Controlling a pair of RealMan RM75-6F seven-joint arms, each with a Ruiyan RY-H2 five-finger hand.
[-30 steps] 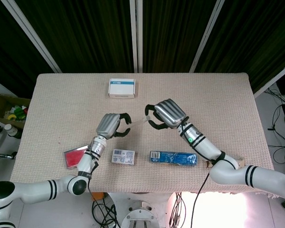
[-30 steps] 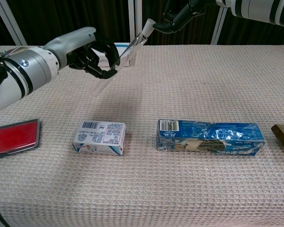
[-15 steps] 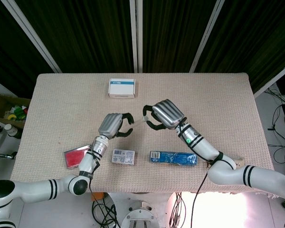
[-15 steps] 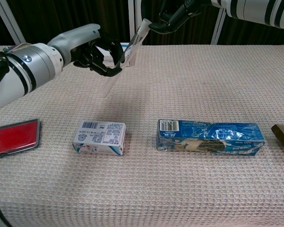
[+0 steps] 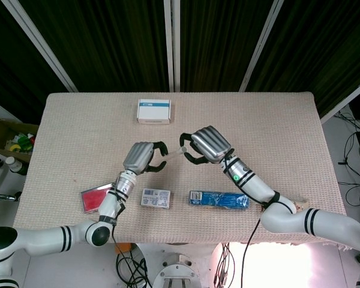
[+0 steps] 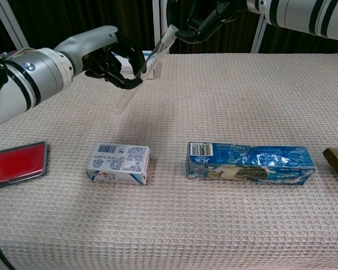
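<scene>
Since 1 s ago I've brought my right hand (image 5: 205, 144) a bit closer to my left hand (image 5: 143, 157), so the gap btwn them is narrower. The clear tube (image 6: 147, 66) they share now sits steeper, its top end nearer the right hand's fingertips, low end dipped under the left hand's fingers (image 6: 125, 68).

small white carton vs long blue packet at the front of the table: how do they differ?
The white carton is short and boxy with crisp edges; the blue packet is far longer and its wrapper looks crumpled. The carton is mostly white with small blue print; the packet is mostly blue, with pale contents showing through. The carton lies nearer the left hand, the packet further toward the robot's right. Both lie flat on the table, barcode up, untouched by either hand.
</scene>
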